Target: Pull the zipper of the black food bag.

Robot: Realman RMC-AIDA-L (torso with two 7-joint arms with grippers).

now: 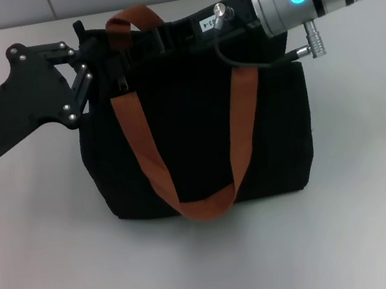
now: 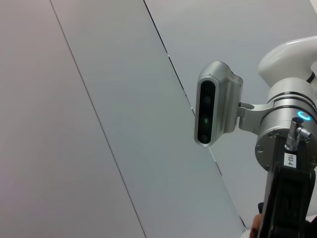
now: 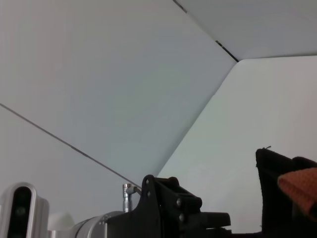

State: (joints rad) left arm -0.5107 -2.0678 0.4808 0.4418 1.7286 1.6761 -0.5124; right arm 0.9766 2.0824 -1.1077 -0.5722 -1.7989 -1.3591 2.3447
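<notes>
The black food bag (image 1: 200, 143) stands upright in the middle of the white table, its two brown-orange strap handles (image 1: 141, 146) hanging down the front and looping over the top. My left gripper (image 1: 84, 59) is at the bag's top left corner, against the fabric. My right gripper (image 1: 180, 30) reaches in from the right along the bag's top edge, black against the black fabric. The zipper pull hangs at the bag's top left, beside the strap. The right wrist view shows the left gripper (image 3: 178, 208) beside a corner of the bag (image 3: 275, 193).
The bag rests on a white table (image 1: 215, 268) with open surface in front and on both sides. Grey wall panels (image 1: 5, 13) rise behind it. The left wrist view shows the right arm's wrist (image 2: 285, 134) and its camera.
</notes>
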